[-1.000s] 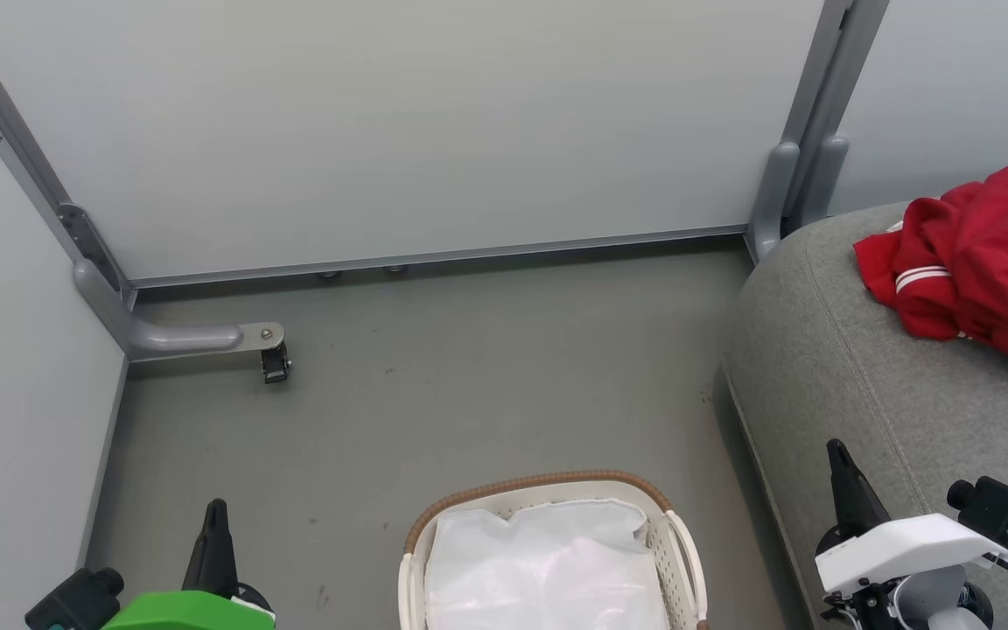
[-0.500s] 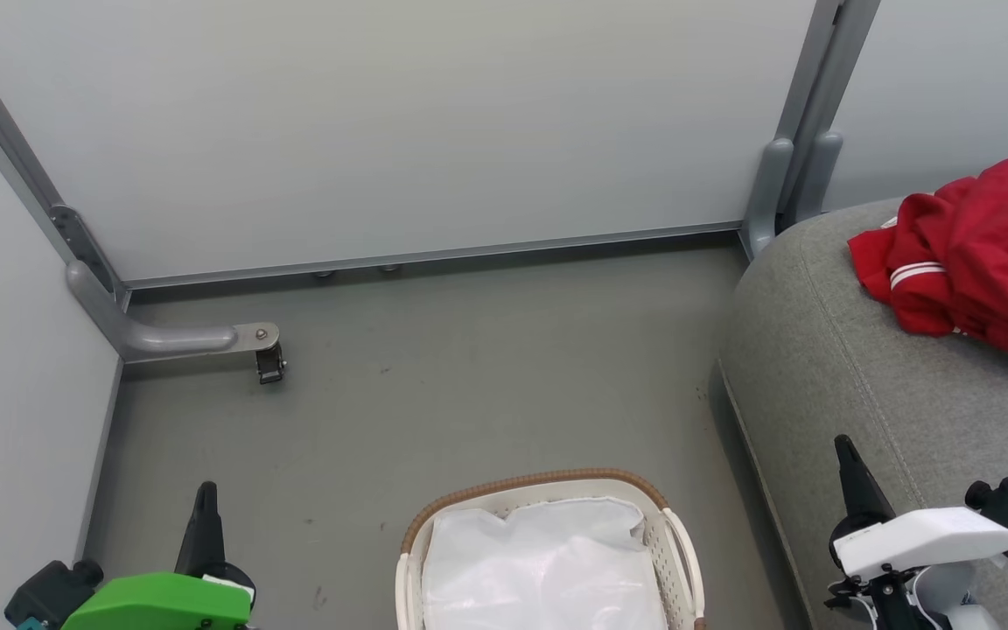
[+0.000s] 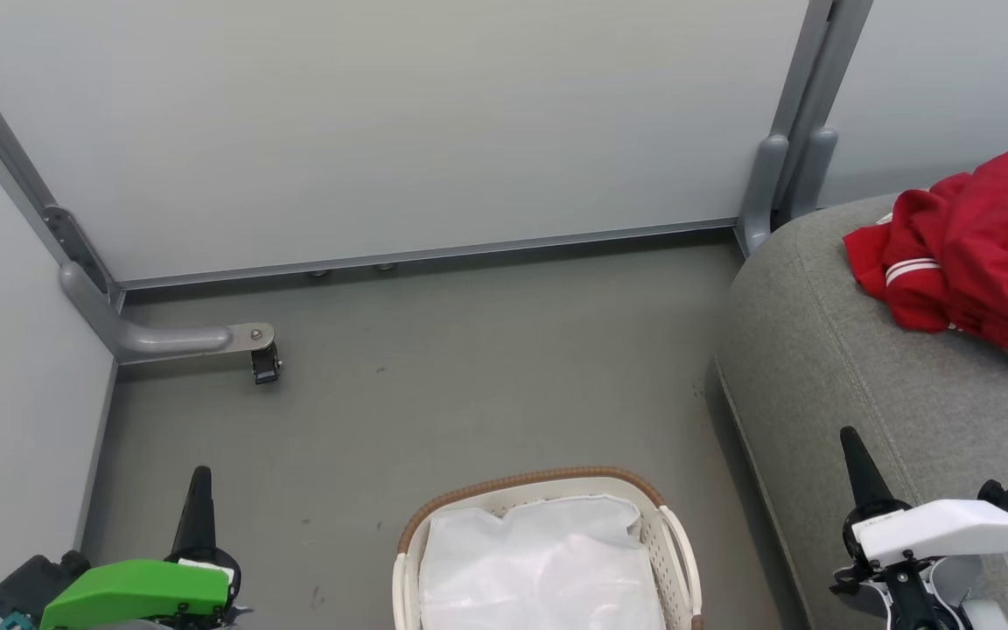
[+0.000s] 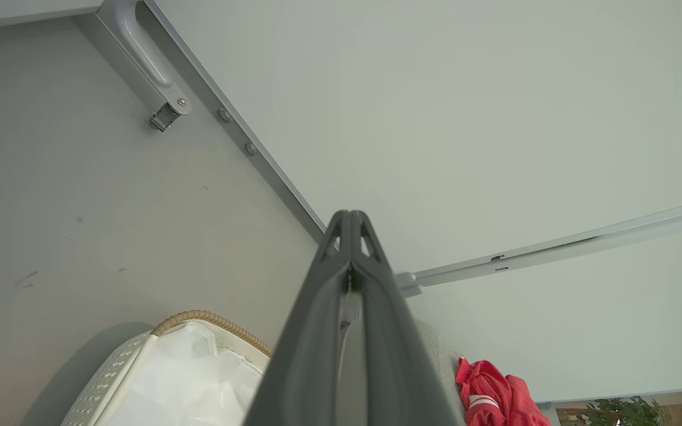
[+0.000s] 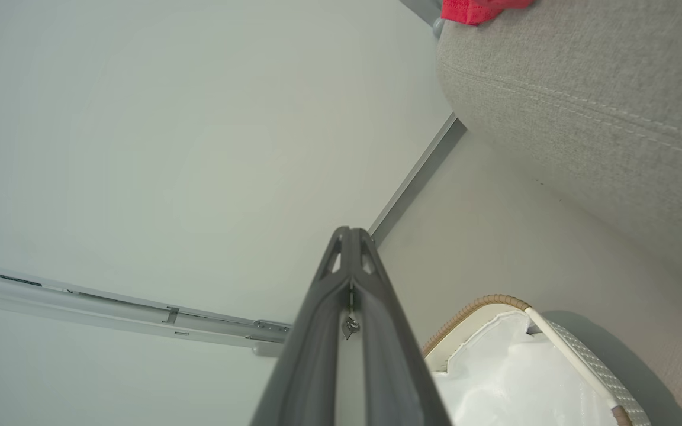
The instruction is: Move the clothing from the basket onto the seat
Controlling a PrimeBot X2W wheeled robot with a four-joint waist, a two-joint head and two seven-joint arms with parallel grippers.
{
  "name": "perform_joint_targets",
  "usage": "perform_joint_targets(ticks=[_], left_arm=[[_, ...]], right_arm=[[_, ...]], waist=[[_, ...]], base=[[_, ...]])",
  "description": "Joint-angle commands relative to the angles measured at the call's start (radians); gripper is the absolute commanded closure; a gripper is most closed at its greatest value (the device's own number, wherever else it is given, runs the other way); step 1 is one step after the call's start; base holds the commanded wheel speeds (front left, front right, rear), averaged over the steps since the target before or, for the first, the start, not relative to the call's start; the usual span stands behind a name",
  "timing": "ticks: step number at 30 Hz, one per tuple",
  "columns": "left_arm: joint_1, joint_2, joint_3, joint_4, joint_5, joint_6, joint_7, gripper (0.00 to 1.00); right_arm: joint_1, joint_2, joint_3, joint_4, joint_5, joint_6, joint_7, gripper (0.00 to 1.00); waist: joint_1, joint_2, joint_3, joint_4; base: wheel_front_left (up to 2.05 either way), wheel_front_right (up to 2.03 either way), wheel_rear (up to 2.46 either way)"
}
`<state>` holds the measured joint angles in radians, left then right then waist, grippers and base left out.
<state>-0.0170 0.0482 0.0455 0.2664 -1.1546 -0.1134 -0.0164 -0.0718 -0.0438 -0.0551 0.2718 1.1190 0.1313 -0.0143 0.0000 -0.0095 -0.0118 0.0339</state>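
Red clothing, a white stripe showing at one hem, lies in a crumpled heap on the grey seat at the far right, its bulk running past the right edge of the head view. The seat's rounded corner and stitched seam face the open floor.

Left of the seat and apart from it, the basket stands on the floor at the near centre. Its brown woven rim curves around a rumpled white liner.

At the near left the left gripper points up above a green cover, its two dark fingers pressed together, empty. At the near right the right gripper rises from a white cover, seen against the seat's near edge, its fingers likewise closed tip to tip on nothing.

Pale panels on grey frames wall in the far side. A small black caster on a grey bracket rests on the floor at the far left.
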Motion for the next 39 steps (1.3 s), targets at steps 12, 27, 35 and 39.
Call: perform_joint_targets(ticks=[12, 27, 35, 39], left_arm=[[-0.048, 0.003, 0.022, -0.014, -0.125, -0.008, 0.037, 1.00], [-0.067, 0.003, 0.040, -0.018, -0.244, -0.012, 0.071, 1.00], [-0.075, 0.003, 0.048, -0.019, -0.302, -0.014, 0.088, 1.00], [-0.082, 0.003, 0.052, -0.020, -0.331, -0.015, 0.096, 1.00]], right_arm=[[-0.026, -0.007, -0.018, -0.017, 0.132, -0.001, 0.035, 1.00], [-0.030, -0.007, -0.034, -0.022, 0.261, -0.001, 0.069, 1.00], [-0.034, -0.008, -0.041, -0.024, 0.324, -0.001, 0.086, 1.00], [-0.036, -0.008, -0.045, -0.025, 0.355, -0.001, 0.095, 1.00]], waist=[[0.0000, 0.0059, 0.003, -0.007], [0.0000, 0.0070, 0.007, -0.015], [0.0000, 0.0076, 0.009, -0.020], [0.0000, 0.0079, 0.010, -0.022]], base=[[0.00, 0.00, 0.00], [0.00, 0.00, 0.00], [0.00, 0.00, 0.00], [0.00, 0.00, 0.00]])
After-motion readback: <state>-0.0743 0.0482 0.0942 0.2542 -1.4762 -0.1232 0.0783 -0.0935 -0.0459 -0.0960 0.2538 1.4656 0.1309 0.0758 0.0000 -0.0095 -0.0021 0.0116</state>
